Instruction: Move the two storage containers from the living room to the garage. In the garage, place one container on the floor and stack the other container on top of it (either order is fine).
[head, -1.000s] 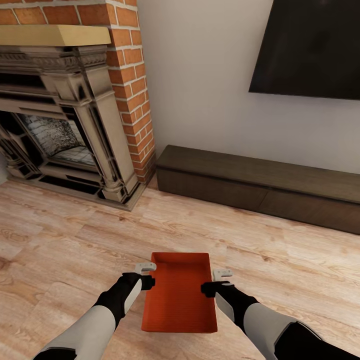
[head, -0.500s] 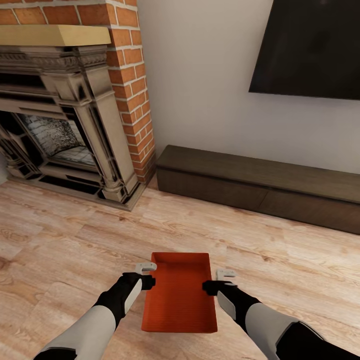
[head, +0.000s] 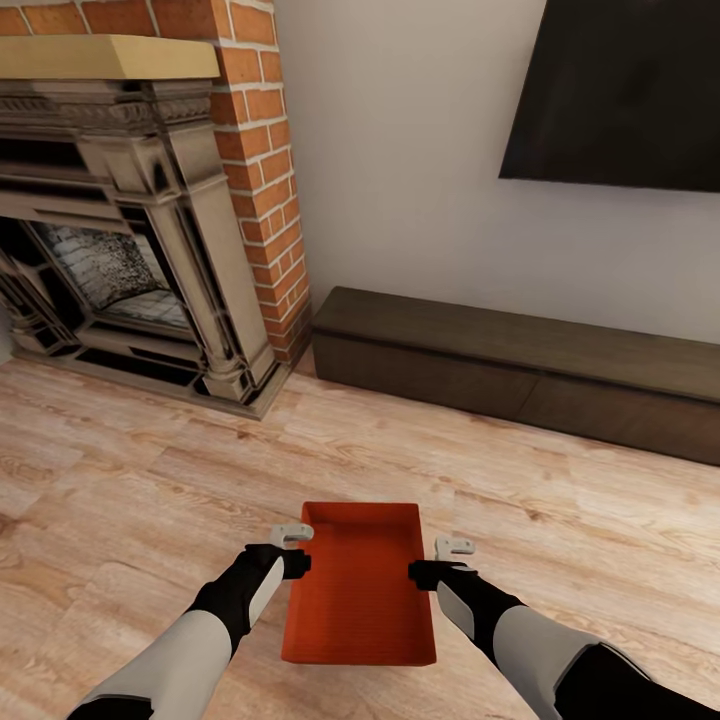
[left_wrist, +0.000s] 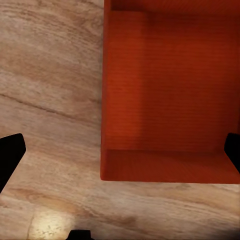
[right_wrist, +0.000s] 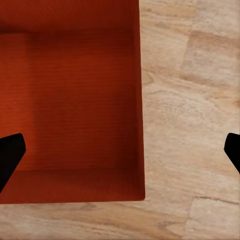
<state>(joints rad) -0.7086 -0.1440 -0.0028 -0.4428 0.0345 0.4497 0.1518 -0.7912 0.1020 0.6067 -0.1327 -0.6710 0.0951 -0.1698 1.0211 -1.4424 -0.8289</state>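
Container: one orange-red storage container (head: 360, 590) lies on the wood-plank floor (head: 120, 480), lower centre of the head view, below the dark cabinet (head: 520, 370).
Left gripper (head: 292, 535): spread, astride the bin's left long wall.
Right gripper (head: 452, 547): spread, astride the right long wall.
Handling: likely light, stiff, smooth plastic; tapering walls may slip.
Hold: pinch each long wall mid-length, lift level.

The storage container (head: 358, 600) looks like matt orange-red plastic with a finely ribbed bottom, resting on pale wood-plank floor (head: 140, 480) with visible grain. Beyond it, the fireplace (head: 130, 250) shows rough red brick around a glossy, stone-like surround, beside a matt dark-wood cabinet (head: 520, 370).
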